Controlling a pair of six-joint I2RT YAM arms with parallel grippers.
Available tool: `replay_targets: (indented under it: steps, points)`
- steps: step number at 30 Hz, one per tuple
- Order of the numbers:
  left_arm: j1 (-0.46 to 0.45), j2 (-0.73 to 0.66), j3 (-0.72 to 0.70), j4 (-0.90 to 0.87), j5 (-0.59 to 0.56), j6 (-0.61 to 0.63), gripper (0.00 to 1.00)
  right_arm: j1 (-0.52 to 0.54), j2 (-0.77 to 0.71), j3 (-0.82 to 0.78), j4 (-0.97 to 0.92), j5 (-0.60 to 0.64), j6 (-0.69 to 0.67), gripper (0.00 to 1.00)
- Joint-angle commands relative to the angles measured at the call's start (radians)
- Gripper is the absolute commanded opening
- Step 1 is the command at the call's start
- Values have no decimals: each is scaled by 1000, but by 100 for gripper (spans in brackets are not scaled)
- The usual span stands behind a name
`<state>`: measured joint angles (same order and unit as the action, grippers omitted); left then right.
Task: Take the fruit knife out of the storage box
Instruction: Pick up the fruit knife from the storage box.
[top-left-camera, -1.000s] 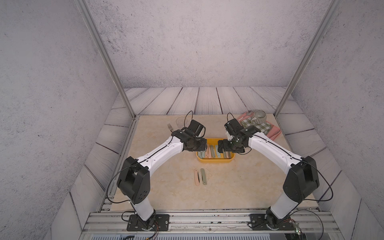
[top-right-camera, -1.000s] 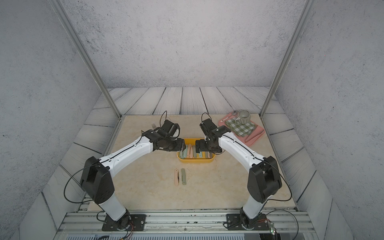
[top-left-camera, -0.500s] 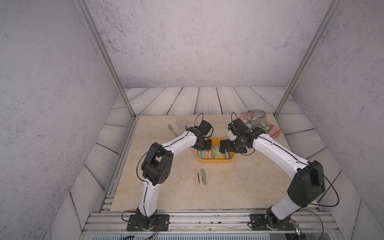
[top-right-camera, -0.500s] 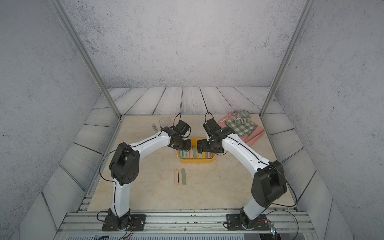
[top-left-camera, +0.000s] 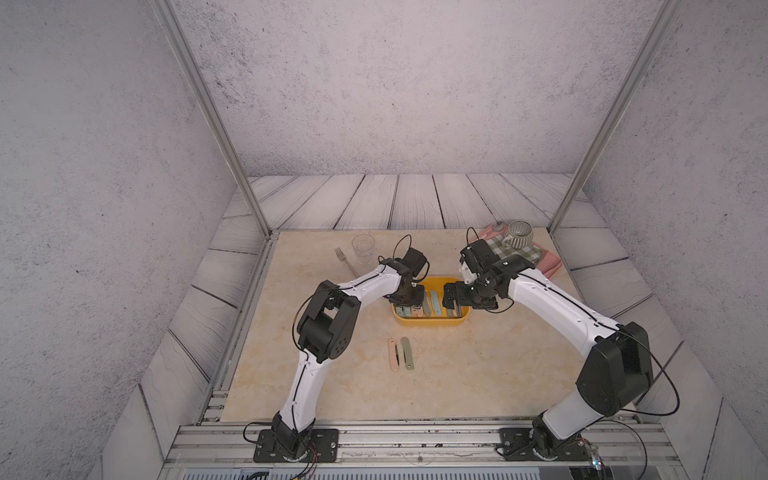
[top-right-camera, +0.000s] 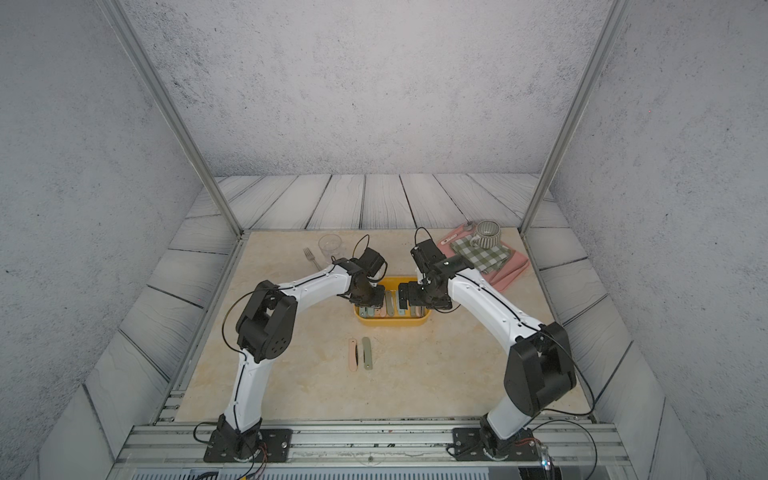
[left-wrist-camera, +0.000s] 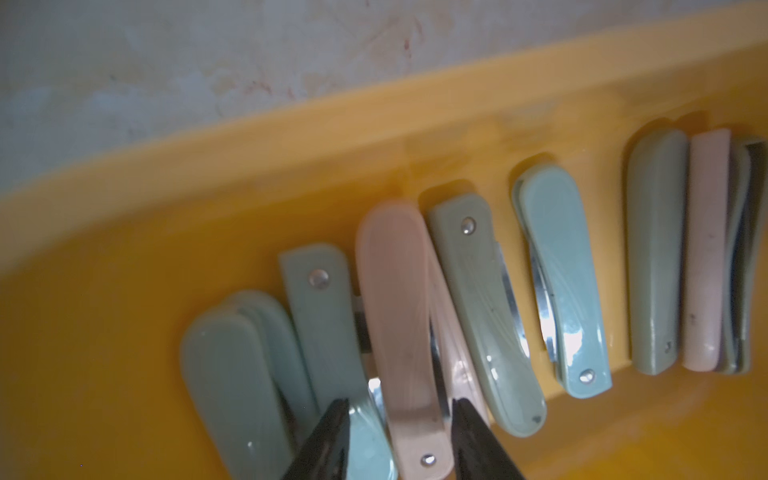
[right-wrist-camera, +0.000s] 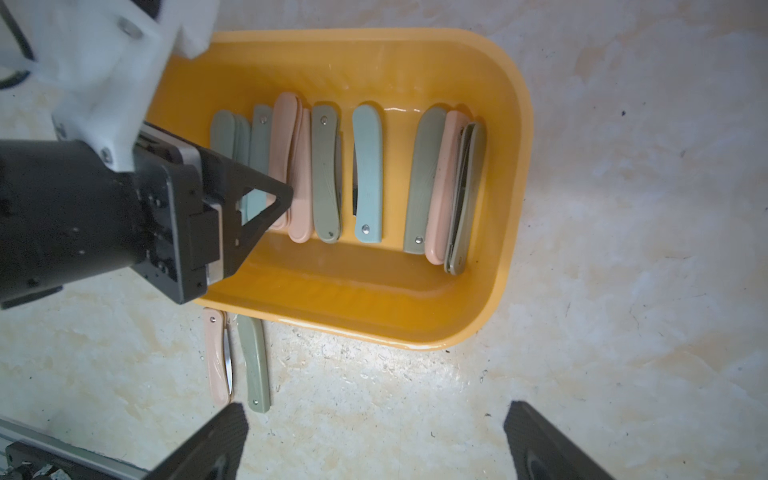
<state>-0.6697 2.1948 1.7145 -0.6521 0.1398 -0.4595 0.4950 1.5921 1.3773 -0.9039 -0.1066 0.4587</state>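
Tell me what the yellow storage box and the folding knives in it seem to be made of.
The storage box looks like glossy moulded plastic: smooth rounded walls with wet-looking highlights. The fruit knives have smooth pastel handles, probably plastic, with shiny metal rivets and bright steel-like blade edges.

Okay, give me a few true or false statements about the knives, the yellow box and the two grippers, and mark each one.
1. A loose pink knife and a loose green knife lie on the table, outside the storage box. True.
2. The right gripper is clamped on a knife. False: its jaws are wide apart with nothing between them.
3. The left gripper has its jaws either side of a pink knife inside the box. True.
4. The mug stands in the storage box. False: it sits on the checked cloth, far from the box.
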Motion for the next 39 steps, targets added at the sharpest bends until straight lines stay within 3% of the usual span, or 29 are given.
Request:
replay_targets:
  steps: [1,21,32,36,39]
  points:
    - [-5,27,23,-18,-15,4,44,-6,-38,-13,-9,-13,-9,99]
    - [-8,116,31,-35,-11,1,44,-9,-35,-27,7,-25,-3,99]
    - [-8,130,26,-86,-77,9,27,-9,-30,-29,13,-37,-5,99]
    - [-9,109,5,-70,-91,7,37,-9,-31,-35,17,-42,-3,99]
    - [-10,113,6,-66,-81,6,37,-10,-32,-35,19,-42,-5,99]
